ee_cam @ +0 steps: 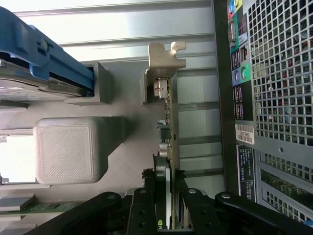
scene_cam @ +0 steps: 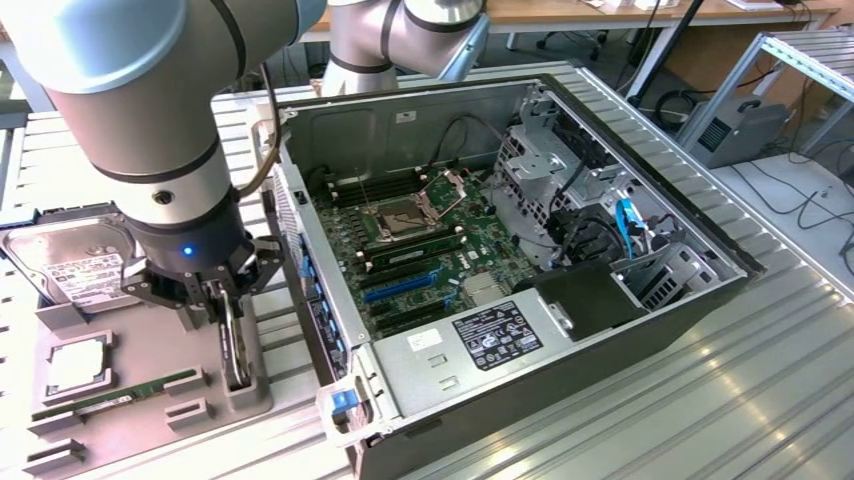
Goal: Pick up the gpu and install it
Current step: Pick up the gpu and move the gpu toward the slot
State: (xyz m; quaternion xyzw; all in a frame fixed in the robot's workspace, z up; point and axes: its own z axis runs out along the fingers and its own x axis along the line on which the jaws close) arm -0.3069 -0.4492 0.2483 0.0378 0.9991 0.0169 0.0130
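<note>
Fingers (ee_cam: 145, 205) clamping gpu (ee_cam: 168, 142) edge, case wall (ee_cam: 274, 98) just beside

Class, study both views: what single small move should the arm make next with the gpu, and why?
Probably a short, straight lift. The gripper looks closed on the gpu, which stands on edge in the grey holder, close beside the open computer case. Lifting straight up should free the card from the holder without scraping it.
</note>
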